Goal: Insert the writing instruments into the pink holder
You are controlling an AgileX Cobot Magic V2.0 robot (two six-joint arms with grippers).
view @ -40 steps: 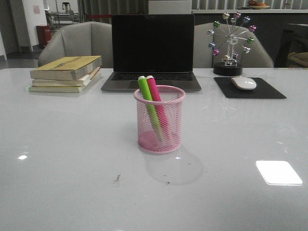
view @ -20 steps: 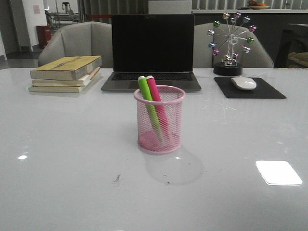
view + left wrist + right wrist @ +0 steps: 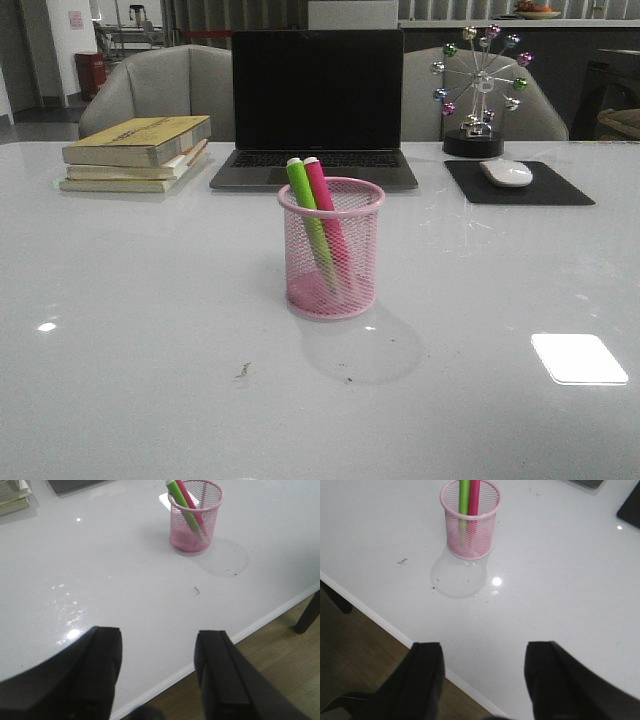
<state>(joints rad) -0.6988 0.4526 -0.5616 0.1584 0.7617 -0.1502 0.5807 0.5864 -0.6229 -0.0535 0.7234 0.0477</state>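
In the front view, the pink holder [image 3: 331, 250] stands in the middle of the frame on the white table [image 3: 120, 330]. The lime green marker [image 3: 306, 200] and the magenta pink marker [image 3: 322, 200] are both inside it, leaning toward the left side of the rim, with their whitish ends a little above the rim. Behind, in the upper part of the frame, there is a laptop [image 3: 316, 105], a stack of books [image 3: 138, 152] at upper left, and a mouse [image 3: 507, 172] on a dark pad at upper right. No arm appears in this view.

In the left wrist view, the holder is at the upper middle of the frame, with both markers in it. The left gripper [image 3: 159, 672] is at the bottom of the frame, near the table edge and well apart from the holder. Its two fingers are spread wide and nothing is between them.

In the right wrist view, the holder is at the top centre. The right gripper [image 3: 484, 677] is at the bottom, also well apart from it, with fingers spread and empty.

I judge the task is finished: both markers are in the holder, no other marker lies on the table, and nothing seems left to insert.
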